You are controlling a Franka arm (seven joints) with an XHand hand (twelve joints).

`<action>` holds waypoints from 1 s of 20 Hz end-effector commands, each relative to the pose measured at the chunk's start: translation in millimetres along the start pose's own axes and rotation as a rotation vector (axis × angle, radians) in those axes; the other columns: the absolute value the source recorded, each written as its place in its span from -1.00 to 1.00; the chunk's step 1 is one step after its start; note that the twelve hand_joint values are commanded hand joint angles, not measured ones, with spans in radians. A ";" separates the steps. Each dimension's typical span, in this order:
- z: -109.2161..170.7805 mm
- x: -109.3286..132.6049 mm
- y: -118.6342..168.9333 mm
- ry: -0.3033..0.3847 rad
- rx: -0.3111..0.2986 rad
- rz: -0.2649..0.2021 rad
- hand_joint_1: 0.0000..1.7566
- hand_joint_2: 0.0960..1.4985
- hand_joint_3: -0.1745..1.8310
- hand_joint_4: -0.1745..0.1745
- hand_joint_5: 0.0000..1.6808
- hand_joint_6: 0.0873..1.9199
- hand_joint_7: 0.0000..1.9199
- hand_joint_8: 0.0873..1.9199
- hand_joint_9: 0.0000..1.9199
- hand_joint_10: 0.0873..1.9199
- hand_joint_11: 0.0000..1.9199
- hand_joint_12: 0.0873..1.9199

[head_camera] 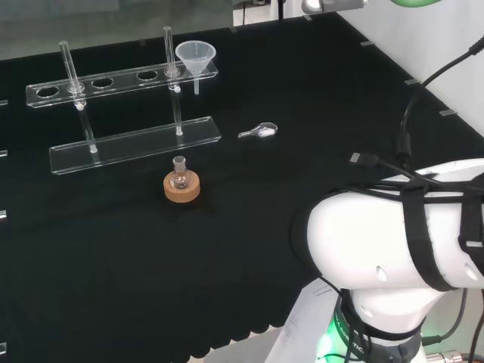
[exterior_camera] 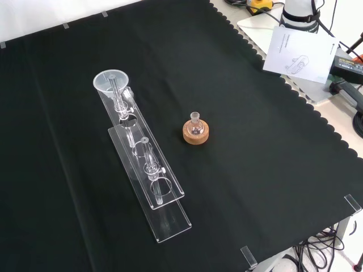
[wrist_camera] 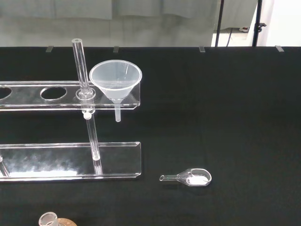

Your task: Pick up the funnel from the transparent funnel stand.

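Head view: funnel sits upper centre of frame, in the end hole of the transparent funnel stand, spout hanging below the top shelf. Small flask on a cork ring just below the stand's base; a little glass scoop w/ white powder lies centre frame. Arm links fill lower right; can't tell how the hand's fingers stand.

Front view: funnel upper left, at the stand's far end, next to an upright post. Flask on its ring centre, well apart from it.

Wrist view: funnel upper left of centre, touching nothing but its hole; post just beside the rim.

Step, I'd judge: approach not begun. Come from the open side away from the post, pinch the cone near the rim, lift straight up til the spout clears the hole. Tilting prob. jams the spout or drags the stand.
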State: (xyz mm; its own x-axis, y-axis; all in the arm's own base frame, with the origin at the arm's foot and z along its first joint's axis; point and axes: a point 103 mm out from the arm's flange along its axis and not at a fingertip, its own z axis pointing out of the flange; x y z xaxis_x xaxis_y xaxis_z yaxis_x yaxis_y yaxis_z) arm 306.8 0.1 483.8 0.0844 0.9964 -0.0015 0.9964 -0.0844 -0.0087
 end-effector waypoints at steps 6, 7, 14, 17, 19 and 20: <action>0.6 -0.8 0.6 -0.007 -0.012 0.011 -0.99 0.59 -0.48 0.18 -0.80 -1.00 -1.00 -0.93 -0.90 -0.45 -1.00 0.41; 0.6 -0.9 0.6 -0.007 -0.013 0.011 -0.99 0.59 -0.48 0.18 -0.80 -1.00 -1.00 -0.93 -0.90 -0.45 -1.00 0.41; 5.8 2.6 9.1 -0.014 0.010 0.039 -0.99 0.59 -0.48 0.17 -0.79 -1.00 -1.00 -0.93 -0.90 -0.44 -1.00 0.41; 11.9 3.1 17.2 -0.011 0.017 0.069 -0.98 0.60 -0.49 0.17 -0.79 -1.00 -1.00 -0.92 -0.90 -0.44 -1.00 0.41; 15.2 1.2 23.2 -0.005 0.020 0.077 -0.97 0.60 -0.50 0.16 -0.79 -1.00 -1.00 -0.92 -0.90 -0.43 -1.00 0.42; 17.2 -0.7 26.8 -0.004 0.024 0.080 -0.97 0.60 -0.50 0.16 -0.79 -1.00 -1.00 -0.92 -0.90 -0.43 -1.00 0.42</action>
State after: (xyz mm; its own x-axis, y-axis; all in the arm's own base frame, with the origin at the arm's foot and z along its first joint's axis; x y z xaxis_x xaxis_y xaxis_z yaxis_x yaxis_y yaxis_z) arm 315.0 0.4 481.1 0.1212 0.9926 -0.0106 0.9926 -0.1212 -0.0027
